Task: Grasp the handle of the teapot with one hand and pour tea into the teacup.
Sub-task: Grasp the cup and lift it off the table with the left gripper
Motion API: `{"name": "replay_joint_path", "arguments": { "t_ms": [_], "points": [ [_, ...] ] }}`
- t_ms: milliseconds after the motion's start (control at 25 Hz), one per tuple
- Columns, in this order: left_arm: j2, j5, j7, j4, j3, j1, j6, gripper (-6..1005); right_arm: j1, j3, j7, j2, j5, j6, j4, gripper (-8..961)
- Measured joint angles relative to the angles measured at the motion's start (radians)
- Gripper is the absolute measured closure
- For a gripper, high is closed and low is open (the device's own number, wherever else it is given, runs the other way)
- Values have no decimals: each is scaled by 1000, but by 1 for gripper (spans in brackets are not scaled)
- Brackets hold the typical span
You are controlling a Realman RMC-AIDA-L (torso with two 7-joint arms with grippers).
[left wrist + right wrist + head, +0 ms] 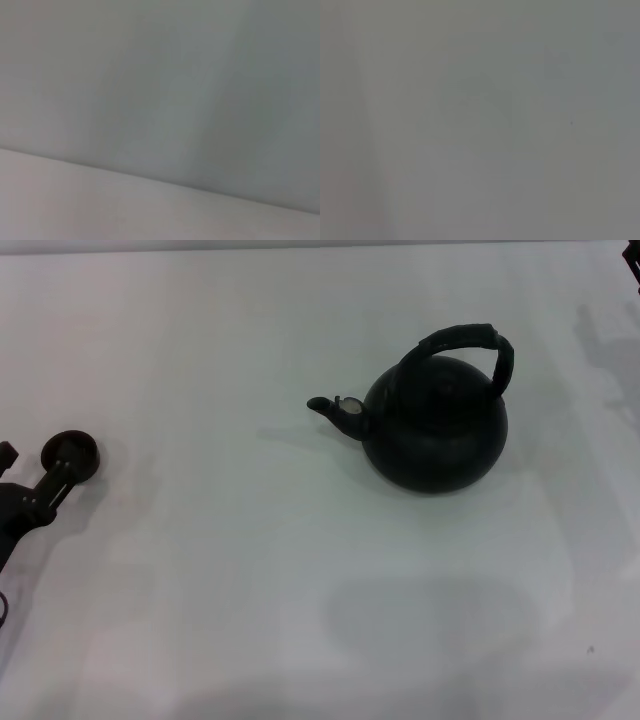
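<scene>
The black teapot (435, 430) stands on the white table (250, 590), right of the middle in the head view, with its short spout (335, 412) pointing left. Its thick wrapped handle (465, 343) arches over the top, and nothing holds it. The tiny dark teacup (70, 453) sits far to the left. My left gripper (36, 460) is at the left edge, open, with one finger (52, 483) reaching to the cup's near rim. Only a dark bit of my right gripper (634, 262) shows at the top right corner, far from the pot. Both wrist views show only blank grey surface.
A wide stretch of bare white table lies between the teacup and the teapot. The table's far edge (300, 246) runs along the top of the head view.
</scene>
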Motion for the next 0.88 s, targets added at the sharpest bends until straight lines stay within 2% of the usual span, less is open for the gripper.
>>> {"name": "replay_joint_path", "arguments": {
  "t_ms": [880],
  "points": [
    [0,19,0,1,10,-40,105,125,-8,0,0,-2,0,-9,1,230]
  ]
}}
